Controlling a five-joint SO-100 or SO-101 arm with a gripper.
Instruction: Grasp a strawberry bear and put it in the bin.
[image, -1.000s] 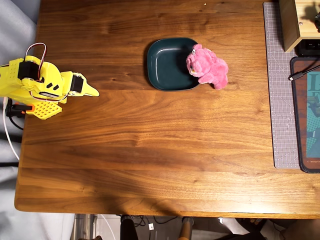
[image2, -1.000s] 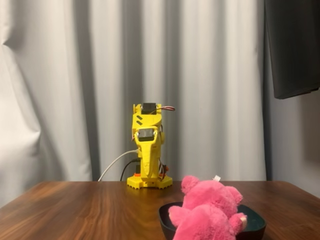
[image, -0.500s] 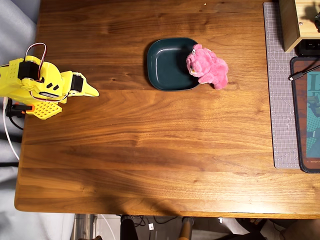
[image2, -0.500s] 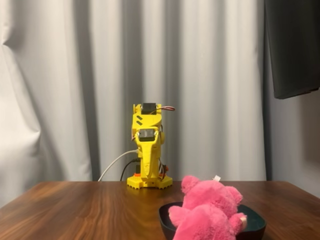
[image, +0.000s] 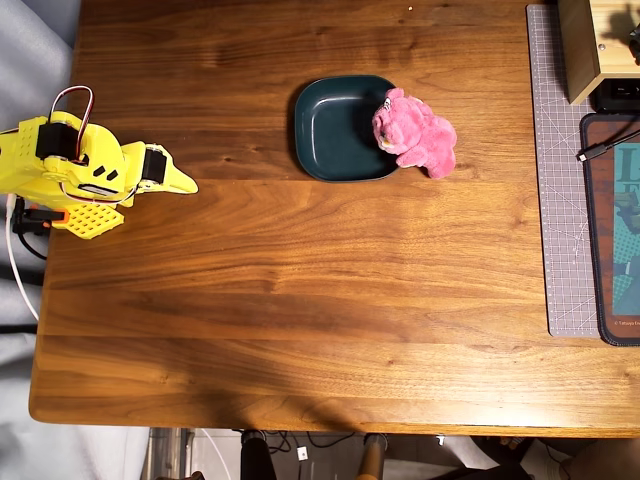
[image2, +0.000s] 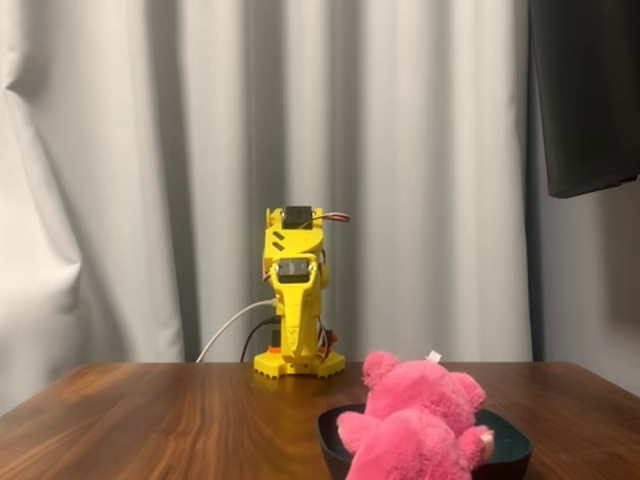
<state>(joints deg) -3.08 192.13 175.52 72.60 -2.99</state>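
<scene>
The pink plush strawberry bear (image: 413, 132) lies across the right rim of the dark teal bin (image: 335, 125), head over the rim, body on the table to the right. In the fixed view the bear (image2: 412, 418) fills the foreground, in front of the bin (image2: 508, 448). My yellow gripper (image: 180, 181) is folded back at the table's left side, far from the bear and bin, fingers together and empty. In the fixed view the arm (image2: 295, 300) stands folded at the far end of the table.
A grey cutting mat (image: 558, 170) lies along the table's right side, with a dark mat (image: 615, 230), a cable and a wooden box (image: 595, 45) beyond it. Grey curtains hang behind the arm. A white cable (image: 18, 260) trails from the arm's base.
</scene>
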